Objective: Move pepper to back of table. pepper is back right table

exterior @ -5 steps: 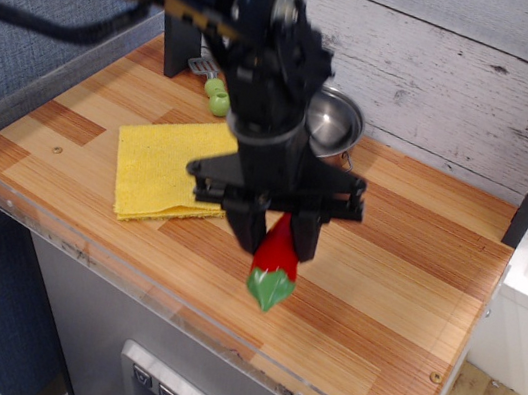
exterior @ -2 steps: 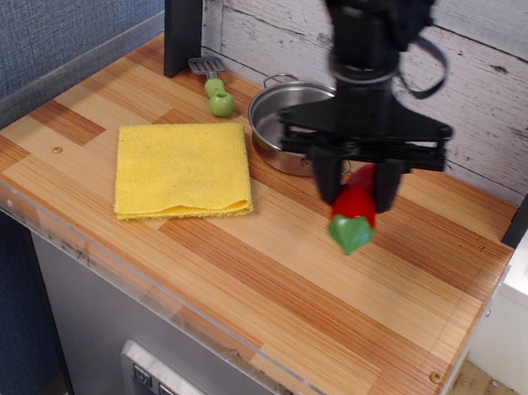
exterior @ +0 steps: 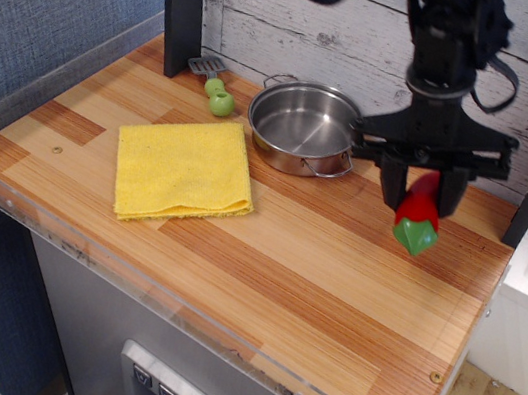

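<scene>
In the single camera view, the gripper [exterior: 420, 195] is clamped on the pepper [exterior: 416, 215], which is held roughly level, stem end to the front, above the back right part of the table [exterior: 330, 290], just right of the steel pot [exterior: 303, 128]. This looks like the carry step, nearly done. Next — likely a short descent, then opening the jaws to set it down, clear of the pot's handle.

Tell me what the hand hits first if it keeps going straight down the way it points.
Most likely the bare table at its back right. The hand points down, shut on the pepper, so the pepper's underside or the fingertips would touch first. Height above the wood is unclear.
</scene>
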Robot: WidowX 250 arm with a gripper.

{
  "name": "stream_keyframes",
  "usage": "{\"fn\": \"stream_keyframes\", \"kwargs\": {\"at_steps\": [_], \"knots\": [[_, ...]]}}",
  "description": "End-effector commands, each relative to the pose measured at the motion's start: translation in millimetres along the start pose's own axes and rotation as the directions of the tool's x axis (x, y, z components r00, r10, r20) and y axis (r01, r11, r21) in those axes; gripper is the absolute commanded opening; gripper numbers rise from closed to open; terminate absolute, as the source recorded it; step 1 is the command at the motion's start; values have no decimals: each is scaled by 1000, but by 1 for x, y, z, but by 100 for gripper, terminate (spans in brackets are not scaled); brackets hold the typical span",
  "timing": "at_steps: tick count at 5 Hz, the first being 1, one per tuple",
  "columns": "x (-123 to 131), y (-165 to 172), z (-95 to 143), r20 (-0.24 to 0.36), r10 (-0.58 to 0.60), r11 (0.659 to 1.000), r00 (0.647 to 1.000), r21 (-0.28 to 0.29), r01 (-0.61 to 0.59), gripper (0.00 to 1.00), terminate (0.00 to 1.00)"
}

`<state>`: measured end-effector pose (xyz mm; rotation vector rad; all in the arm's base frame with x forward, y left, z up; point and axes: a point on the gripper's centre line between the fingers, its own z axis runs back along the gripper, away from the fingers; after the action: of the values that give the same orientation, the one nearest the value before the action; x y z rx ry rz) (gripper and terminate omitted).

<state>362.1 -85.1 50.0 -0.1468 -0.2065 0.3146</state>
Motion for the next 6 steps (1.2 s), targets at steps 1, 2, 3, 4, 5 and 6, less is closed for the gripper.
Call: {"fn": "stream_keyframes", "kwargs": {"at_steps": [1,2,3,4,5,6], "knots": [[17,-9,-20,27,-21,1000,999,7,21,0,0],[19,-5,-35,11,-10,1000,1000,22,10,0,0],[21,-3,-40,-2,1,1000,1000,16,-1,0,0],[19,-4,-37,-2,13,1000,1000,15,-13,100,0],[16,-2,-37,-5,13,999,1000,33,-13,100,0],[14,0,-34,-2,19,999,1000,41,-18,100,0]]}}
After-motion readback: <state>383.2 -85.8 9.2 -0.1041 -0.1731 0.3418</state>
